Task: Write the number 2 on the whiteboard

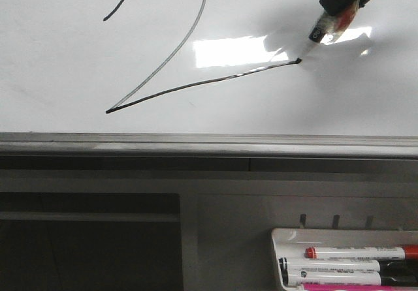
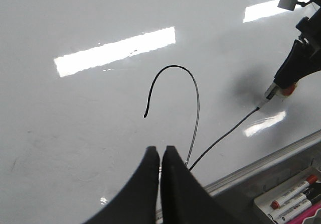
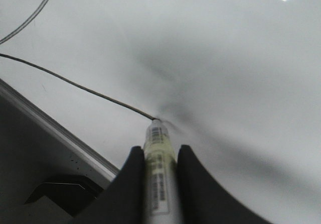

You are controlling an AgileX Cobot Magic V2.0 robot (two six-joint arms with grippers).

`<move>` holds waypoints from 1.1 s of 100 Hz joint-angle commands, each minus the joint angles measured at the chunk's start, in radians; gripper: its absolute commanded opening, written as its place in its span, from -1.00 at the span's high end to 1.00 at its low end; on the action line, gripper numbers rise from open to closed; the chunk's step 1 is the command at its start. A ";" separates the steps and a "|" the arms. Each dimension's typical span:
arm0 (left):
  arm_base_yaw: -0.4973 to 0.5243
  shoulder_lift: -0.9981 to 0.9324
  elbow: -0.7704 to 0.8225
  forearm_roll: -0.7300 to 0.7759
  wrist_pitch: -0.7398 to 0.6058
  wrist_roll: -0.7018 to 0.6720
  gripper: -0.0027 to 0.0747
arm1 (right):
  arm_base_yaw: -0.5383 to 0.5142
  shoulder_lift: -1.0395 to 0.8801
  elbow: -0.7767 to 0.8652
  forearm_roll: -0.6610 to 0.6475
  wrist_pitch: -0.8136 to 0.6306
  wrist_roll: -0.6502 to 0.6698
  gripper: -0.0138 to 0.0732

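With the right claw (image 3: 159, 156) pinching the marker (image 3: 159, 179) at the base stroke's right end, the number 2 (image 1: 163, 62) on the whiteboard (image 1: 59, 69) looks essentially complete, while the left claw (image 2: 161, 156) is pressed together, empty.

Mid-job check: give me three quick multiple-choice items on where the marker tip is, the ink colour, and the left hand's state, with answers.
1. The marker tip is at:
A. the base stroke's right end
B. the curved top
C. the tray

2. The number 2 is drawn in:
A. red
B. black
C. pink

3. The left hand is:
A. holding a marker
B. wide open
C. shut, empty

Answers:
1. A, the tip meets the line's end on the whiteboard.
2. B, the line is black.
3. C, its fingers meet with nothing between; the right hand grips the marker.
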 commanded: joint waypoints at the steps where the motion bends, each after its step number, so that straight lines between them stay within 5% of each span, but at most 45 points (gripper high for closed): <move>1: 0.003 0.012 -0.029 -0.019 -0.095 -0.010 0.98 | 0.007 -0.057 -0.019 -0.003 -0.075 -0.001 0.82; 16: 0.003 0.022 -0.088 -0.038 -0.045 -0.002 0.87 | 0.135 -0.192 -0.019 0.173 -0.083 -0.169 0.82; 31: 0.003 0.119 -0.215 -0.121 0.140 0.087 0.05 | 0.304 -0.269 -0.019 0.209 -0.081 -0.358 0.82; 38: 0.003 0.197 -0.293 -0.178 0.253 0.163 -0.14 | 0.389 -0.268 -0.019 0.209 -0.074 -0.427 0.82; 52: -0.032 0.354 -0.438 -0.360 0.449 0.382 0.00 | 0.533 -0.253 -0.019 0.209 -0.116 -0.515 0.82; 72: -0.134 0.504 -0.529 -0.402 0.599 0.405 0.12 | 0.660 -0.246 -0.019 0.209 -0.262 -0.522 0.83; 110: -0.197 0.634 -0.533 -0.389 0.594 0.409 0.12 | 0.761 -0.246 -0.019 0.209 -0.278 -0.523 0.83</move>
